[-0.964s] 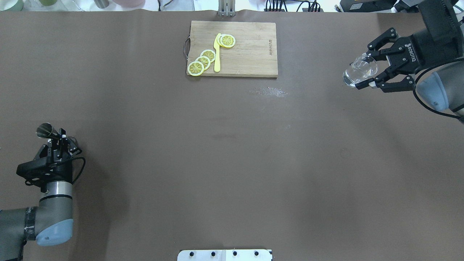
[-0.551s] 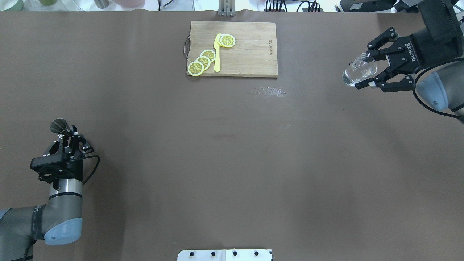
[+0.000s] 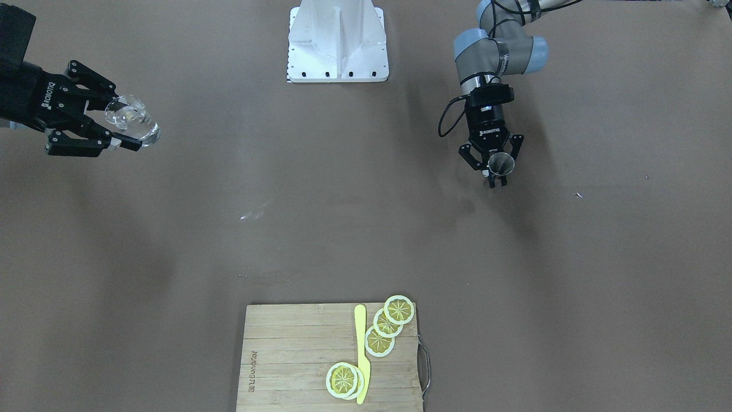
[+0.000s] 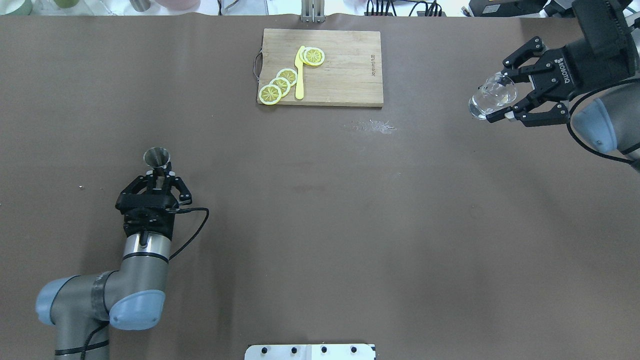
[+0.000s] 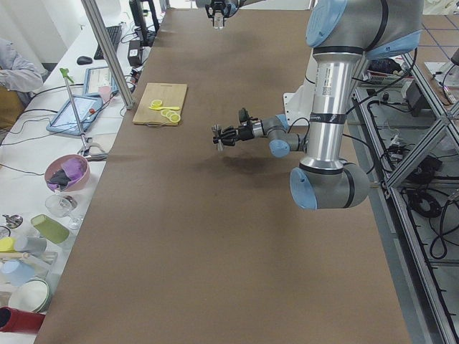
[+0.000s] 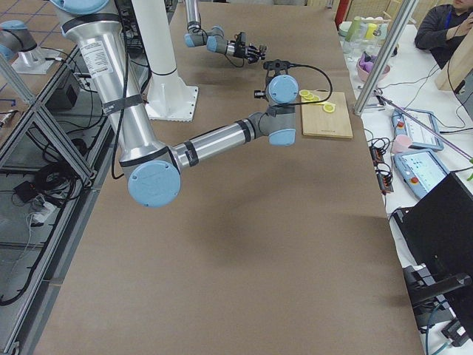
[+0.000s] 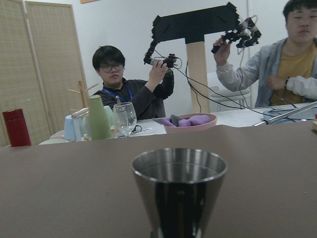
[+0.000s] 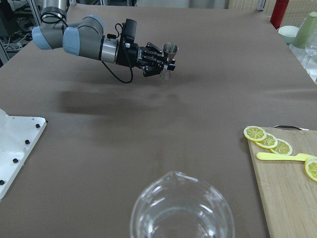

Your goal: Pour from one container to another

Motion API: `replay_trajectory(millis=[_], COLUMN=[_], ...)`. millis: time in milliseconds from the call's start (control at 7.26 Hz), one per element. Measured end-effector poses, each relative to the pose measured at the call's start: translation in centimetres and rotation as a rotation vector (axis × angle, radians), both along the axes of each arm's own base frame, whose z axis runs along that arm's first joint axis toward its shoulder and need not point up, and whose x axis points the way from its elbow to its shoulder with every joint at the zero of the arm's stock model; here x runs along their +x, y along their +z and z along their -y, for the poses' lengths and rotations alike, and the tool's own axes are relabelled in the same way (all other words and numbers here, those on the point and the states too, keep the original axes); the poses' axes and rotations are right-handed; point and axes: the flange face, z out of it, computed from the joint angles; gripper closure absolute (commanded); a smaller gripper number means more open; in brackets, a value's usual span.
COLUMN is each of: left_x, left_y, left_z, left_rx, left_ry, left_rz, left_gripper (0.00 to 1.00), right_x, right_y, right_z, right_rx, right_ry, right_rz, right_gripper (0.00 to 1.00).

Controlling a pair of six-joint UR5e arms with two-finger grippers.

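Observation:
The grey metal jigger (image 4: pixel 156 156) stands upright in the air at the table's left, held at its waist by my left gripper (image 4: pixel 159 174), which is shut on it. In the left wrist view the jigger's (image 7: pixel 179 183) upper cone fills the lower middle. From the front, the jigger (image 3: pixel 502 164) sits at the left gripper's (image 3: pixel 495 173) tips. The clear glass measuring jug (image 4: pixel 491 96) hangs above the table's far right, with my right gripper (image 4: pixel 496 97) shut around it. Its rim (image 8: pixel 182 210) shows at the bottom of the right wrist view, with the jigger (image 8: pixel 170 49) far off.
A wooden cutting board (image 4: pixel 350 70) with lemon slices (image 4: pixel 279 84) and a yellow knife (image 4: pixel 299 75) lies at the far middle. A small pale smear (image 4: pixel 372 126) marks the brown table near the board. The white base plate (image 4: pixel 310 351) sits at the near edge.
My left arm has swung right and a little forward, carrying the jigger towards the table's middle. The right gripper with the jug has shifted only slightly.

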Motion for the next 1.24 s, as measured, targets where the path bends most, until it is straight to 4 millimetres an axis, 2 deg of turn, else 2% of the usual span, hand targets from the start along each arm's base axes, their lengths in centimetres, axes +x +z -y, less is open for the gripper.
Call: replay_trajectory(millis=[138,275,413,551,688,964,1239], left_x=[2.0,3.6,4.8,5.6,6.4,9.1,10.3], left_y=[-3.3,-7.3,-11.4,-13.9,-15.9,-21.7,-24.0], left_z=[0.9,2.8,6.2,9.4,11.3,13.4,13.7], left_rx=[0.010,0.017,0.020,0.016,0.017,0.059,0.079], left_ry=[0.043,0.090,0.126,0.143,0.158,0.227,0.263], left_rz=[0.013,0.039,0.057,0.061,0.051,0.121,0.158], left_gripper=[1.00,1.00,1.00,1.00,1.00,1.00,1.00], right_x=[-0.1,-0.2,-0.2,-0.3,-0.4,-0.5,-0.9], right_y=[-0.1,-0.2,-0.3,-0.3,-0.3,-0.2,-0.2], right_z=[0.1,0.2,0.3,0.4,0.5,0.7,1.0], right_rx=[-0.006,-0.013,-0.019,-0.026,-0.031,-0.040,-0.050], right_ry=[0.000,-0.001,-0.001,-0.002,-0.002,-0.003,-0.005], right_rz=[-0.003,-0.006,-0.008,-0.012,-0.014,-0.020,-0.028], right_gripper=[1.00,1.00,1.00,1.00,1.00,1.00,1.00])
